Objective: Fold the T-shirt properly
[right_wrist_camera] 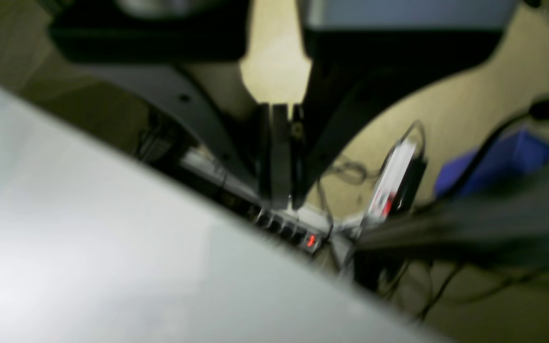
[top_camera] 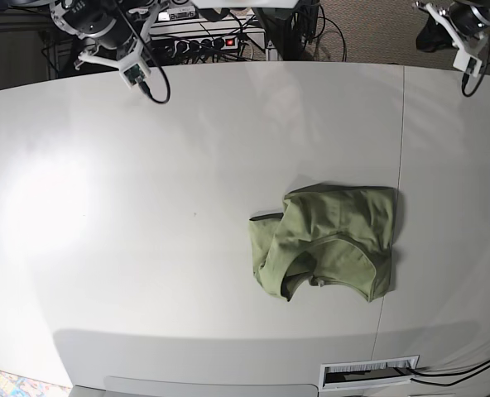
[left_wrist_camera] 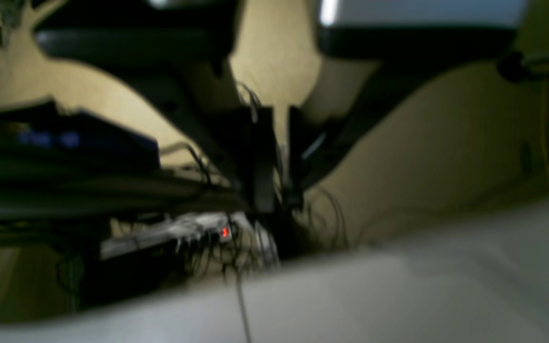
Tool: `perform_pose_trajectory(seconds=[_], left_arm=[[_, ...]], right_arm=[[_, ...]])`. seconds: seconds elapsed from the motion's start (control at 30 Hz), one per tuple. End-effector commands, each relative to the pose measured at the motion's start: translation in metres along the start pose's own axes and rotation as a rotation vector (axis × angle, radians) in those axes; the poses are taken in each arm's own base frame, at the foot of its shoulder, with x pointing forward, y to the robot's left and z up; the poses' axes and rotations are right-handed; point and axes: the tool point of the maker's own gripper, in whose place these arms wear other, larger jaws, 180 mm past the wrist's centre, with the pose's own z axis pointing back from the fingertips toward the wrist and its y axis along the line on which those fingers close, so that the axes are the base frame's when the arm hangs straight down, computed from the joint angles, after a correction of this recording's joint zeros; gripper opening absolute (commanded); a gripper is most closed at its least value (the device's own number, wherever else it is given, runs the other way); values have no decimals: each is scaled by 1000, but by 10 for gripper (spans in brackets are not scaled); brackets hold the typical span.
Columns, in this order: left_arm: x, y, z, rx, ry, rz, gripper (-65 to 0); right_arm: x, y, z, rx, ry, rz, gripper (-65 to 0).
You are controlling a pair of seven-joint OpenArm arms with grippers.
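Observation:
The sage-green T-shirt (top_camera: 332,240) lies bunched and partly folded over itself on the white table (top_camera: 146,207), right of centre in the base view, collar towards the front. Neither wrist view shows it. My left gripper (left_wrist_camera: 279,205) hangs beyond the table's far edge with its jaws together and nothing in them; its arm (top_camera: 460,29) is pulled back at the far right corner. My right gripper (right_wrist_camera: 284,202) is also shut and empty beyond the far edge; its arm (top_camera: 104,41) is at the far left. Both are far from the shirt.
A power strip with a red light (top_camera: 216,41) and loose cables sit behind the table's far edge. A seam (top_camera: 401,124) runs across the table on the right. A slotted vent (top_camera: 369,372) is at the front edge. A blue box (right_wrist_camera: 508,157) is on the floor.

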Motion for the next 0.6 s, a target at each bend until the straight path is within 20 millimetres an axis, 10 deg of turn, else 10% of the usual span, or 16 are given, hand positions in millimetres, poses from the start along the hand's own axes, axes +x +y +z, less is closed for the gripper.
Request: perform_pose_trajectory(seconds=[0.0,0.3,0.57], left_arm=[[1,-1,7,-7,-11,-3,-593],[-74,-10,27,-7,160,121,-601],[-139,-42,6,-107,272,270,-650]], right_arm=[[-3,4,5,10,-3,4,-650],[-79,49,13,144,173,-64,-650],[-160,63,-25,216,351,-217,-650]])
